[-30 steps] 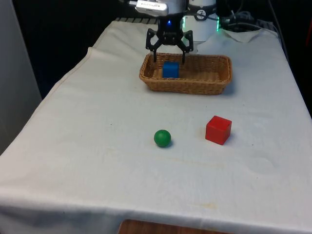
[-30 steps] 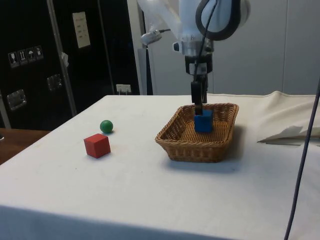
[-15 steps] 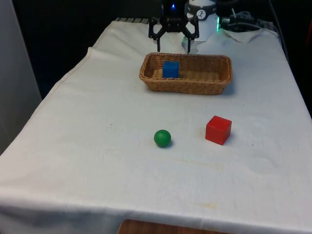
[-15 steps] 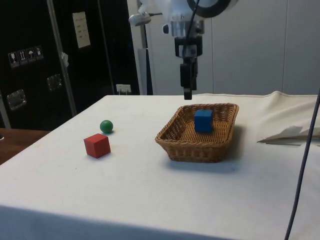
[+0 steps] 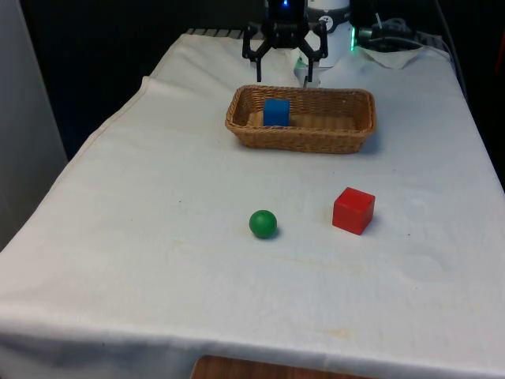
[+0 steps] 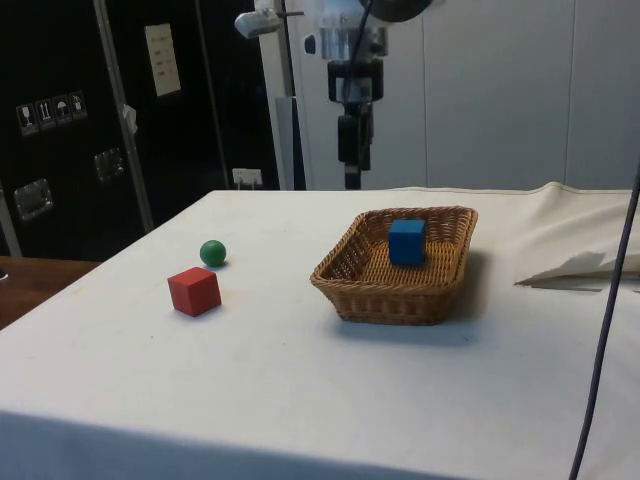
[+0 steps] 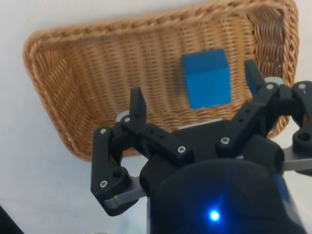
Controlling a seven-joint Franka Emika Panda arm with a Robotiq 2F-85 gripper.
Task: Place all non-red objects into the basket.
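While the blue cube (image 5: 276, 112) sits released in the basket (image 5: 331, 139), the hand (image 5: 284, 69), spread empty, has risen higher.

The wicker basket (image 5: 301, 120) sits in the upper middle of the front view, with a blue cube (image 5: 276, 112) at its left end; the rest of its floor is bare. Lower in the frame, a green ball (image 5: 263, 223) and red cube (image 5: 353, 210) lie apart, with open cloth all around and between them.
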